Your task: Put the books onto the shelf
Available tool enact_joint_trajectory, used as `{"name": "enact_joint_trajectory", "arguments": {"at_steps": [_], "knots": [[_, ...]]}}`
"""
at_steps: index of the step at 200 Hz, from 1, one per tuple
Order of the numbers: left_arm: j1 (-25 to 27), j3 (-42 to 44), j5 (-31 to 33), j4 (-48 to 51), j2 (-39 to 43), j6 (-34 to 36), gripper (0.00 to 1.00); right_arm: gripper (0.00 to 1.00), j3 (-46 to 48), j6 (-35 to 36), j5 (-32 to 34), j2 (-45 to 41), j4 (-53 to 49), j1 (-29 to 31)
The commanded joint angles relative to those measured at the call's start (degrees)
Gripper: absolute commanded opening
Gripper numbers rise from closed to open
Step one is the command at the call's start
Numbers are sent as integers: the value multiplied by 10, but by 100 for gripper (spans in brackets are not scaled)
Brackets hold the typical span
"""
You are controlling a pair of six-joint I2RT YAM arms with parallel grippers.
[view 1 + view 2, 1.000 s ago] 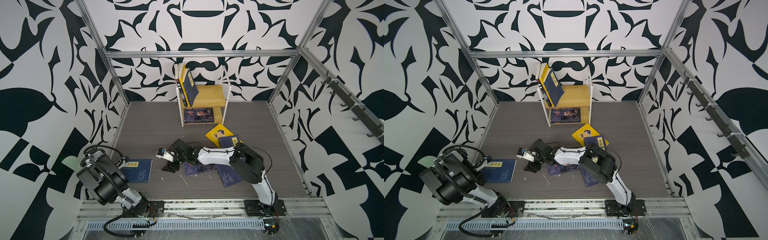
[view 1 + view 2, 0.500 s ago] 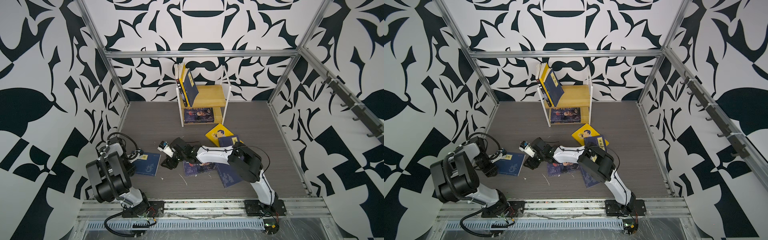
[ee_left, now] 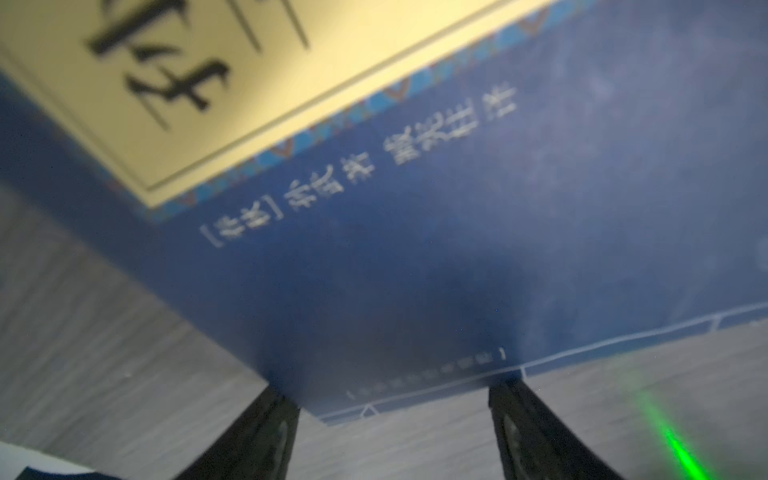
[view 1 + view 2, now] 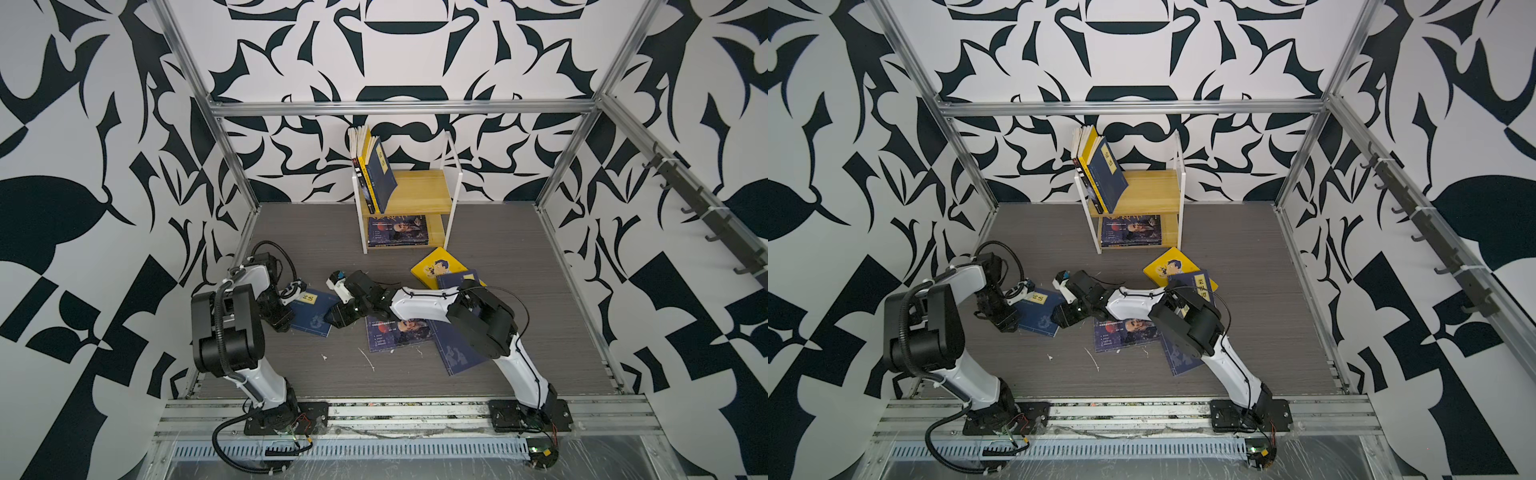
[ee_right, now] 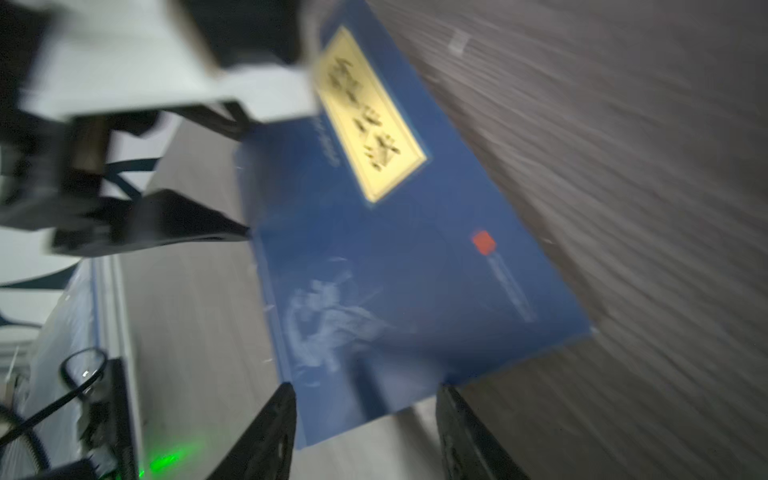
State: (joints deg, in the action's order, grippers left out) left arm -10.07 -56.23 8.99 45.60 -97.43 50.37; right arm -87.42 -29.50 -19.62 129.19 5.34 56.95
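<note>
A navy book with a yellow title strip (image 4: 313, 313) (image 4: 1037, 312) lies flat on the floor between my two grippers. My left gripper (image 4: 286, 321) (image 3: 395, 399) is open at its left edge, and a corner of the book (image 3: 415, 249) reaches between the fingers (image 3: 266, 436). My right gripper (image 4: 334, 319) (image 5: 365, 399) is open at the opposite edge, its fingers (image 5: 469, 436) straddling a corner of the same book (image 5: 395, 270). The shelf (image 4: 419, 195) (image 4: 1154, 195) stands at the back with books leaning (image 4: 374, 174) on its top tier and a portrait book (image 4: 397, 230) on its lower tier.
More books lie under and beside the right arm: a yellow one (image 4: 434, 266), a navy one with a strip (image 4: 461, 277), a portrait one (image 4: 399, 332) and a navy one (image 4: 461, 353). Paper scraps (image 4: 368, 359) lie in front. Patterned walls close in on three sides.
My left arm swung in from the front left to the book's edge. The book slid right and back toward my right gripper, whose jaws have narrowed.
</note>
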Motion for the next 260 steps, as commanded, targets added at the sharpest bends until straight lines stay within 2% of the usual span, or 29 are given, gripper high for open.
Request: {"name": "enact_joint_trajectory", "arguments": {"at_steps": [1,33,81,103,139,150,194,234,260], "knots": [[19,5,-63,29,-44,-40,75,56,-19,-43,9,-8,-8,-8],[58,12,-76,39,-44,-45,75,56,-20,-43,21,-8,-2,-19],[112,7,-145,65,-31,-120,76,54,-38,-40,44,-3,22,-61],[118,-8,-168,83,4,-143,78,53,-35,-26,60,-19,29,-76],[112,-29,-154,81,94,-175,84,53,35,12,96,-95,79,-89],[109,-37,-154,77,116,-188,90,53,54,35,102,-119,80,-88],[91,-74,-118,25,132,-275,91,54,114,149,135,-201,31,-74],[78,-124,-131,-14,81,-385,86,58,135,330,170,-225,9,-21],[77,-126,-120,-42,42,-405,79,62,156,445,177,-224,28,10]]}}
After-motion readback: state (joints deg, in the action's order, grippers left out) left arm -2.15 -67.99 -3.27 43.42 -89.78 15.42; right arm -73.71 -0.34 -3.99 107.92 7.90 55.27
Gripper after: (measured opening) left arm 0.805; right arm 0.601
